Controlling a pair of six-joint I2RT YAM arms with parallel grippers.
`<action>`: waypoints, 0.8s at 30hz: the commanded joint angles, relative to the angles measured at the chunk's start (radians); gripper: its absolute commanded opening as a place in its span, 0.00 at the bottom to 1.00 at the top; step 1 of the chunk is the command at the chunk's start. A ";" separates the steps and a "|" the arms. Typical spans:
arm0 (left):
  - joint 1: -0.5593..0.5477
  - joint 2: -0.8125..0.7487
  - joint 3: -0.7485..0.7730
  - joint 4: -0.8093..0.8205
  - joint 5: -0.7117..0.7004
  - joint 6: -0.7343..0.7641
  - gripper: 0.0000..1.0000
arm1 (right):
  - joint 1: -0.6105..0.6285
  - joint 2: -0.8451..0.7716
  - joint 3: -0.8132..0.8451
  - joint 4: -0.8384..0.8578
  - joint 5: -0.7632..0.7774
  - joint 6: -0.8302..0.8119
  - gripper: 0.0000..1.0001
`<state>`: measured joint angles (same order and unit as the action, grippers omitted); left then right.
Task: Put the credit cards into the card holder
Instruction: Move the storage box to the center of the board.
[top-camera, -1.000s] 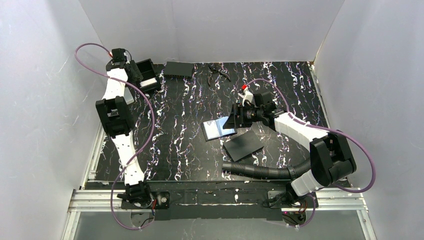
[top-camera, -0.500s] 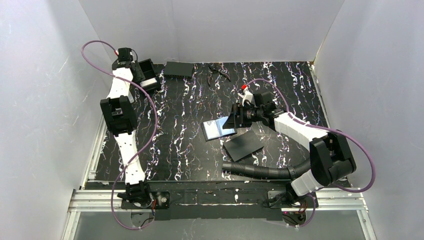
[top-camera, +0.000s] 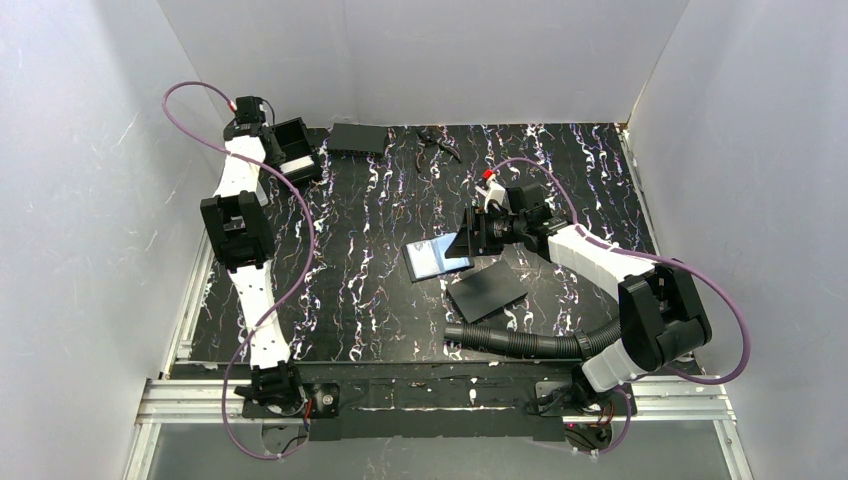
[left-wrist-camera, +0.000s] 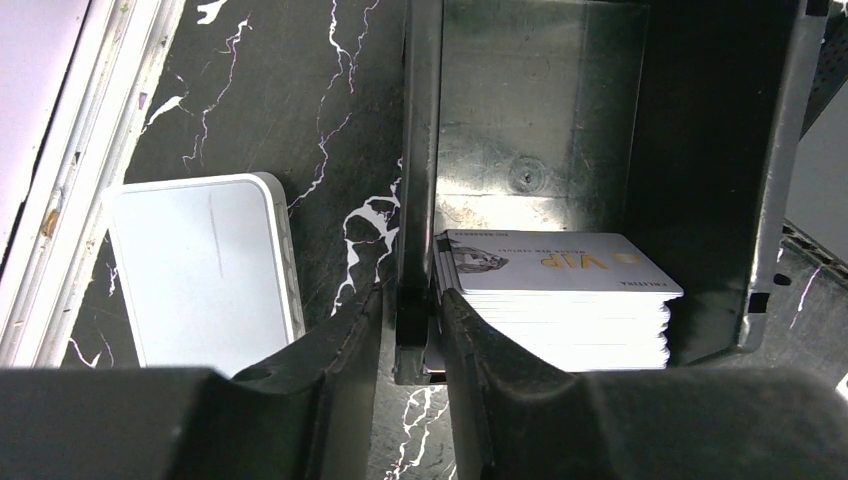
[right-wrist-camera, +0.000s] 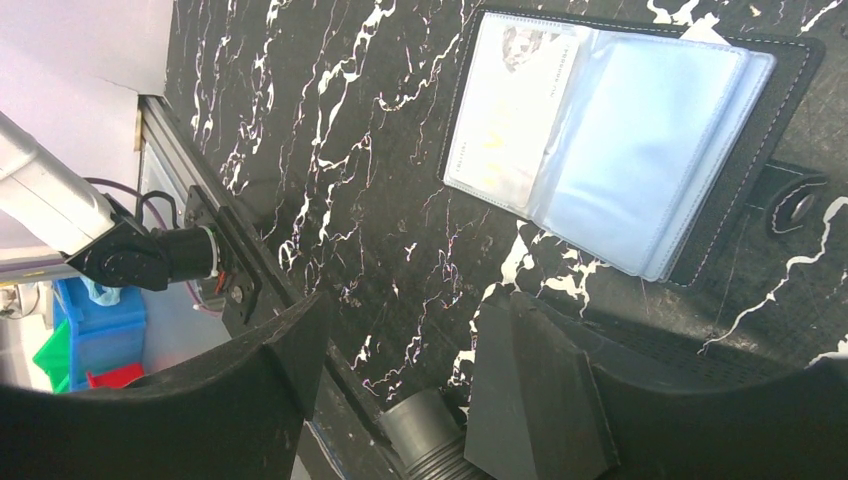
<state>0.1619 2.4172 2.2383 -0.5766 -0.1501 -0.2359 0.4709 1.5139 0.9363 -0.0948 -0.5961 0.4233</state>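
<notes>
The box wall sits in the left gripper's gap. A white slab blocks the table's left edge alongside.

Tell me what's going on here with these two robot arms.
The arms are working on getting cards into a card holder. The left gripper is at a black box in the far-left corner. Its fingers sit on either side of the box's wall, beside a stack of cards, and no card is lifted yet. The right gripper is open and hovers by the card holder. The holder lies open on the table with one card visible in a sleeve.
</notes>
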 joint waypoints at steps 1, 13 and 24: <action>0.004 -0.024 0.015 0.000 -0.025 0.010 0.25 | -0.002 0.009 -0.003 0.044 -0.019 0.010 0.74; -0.004 -0.042 -0.016 -0.002 -0.024 0.023 0.13 | -0.002 0.005 -0.008 0.050 -0.019 0.014 0.74; -0.022 -0.089 -0.071 -0.001 -0.020 0.037 0.04 | -0.002 0.001 -0.013 0.068 -0.024 0.031 0.74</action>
<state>0.1528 2.4039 2.2032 -0.5463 -0.1638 -0.2120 0.4709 1.5139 0.9344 -0.0716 -0.6032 0.4426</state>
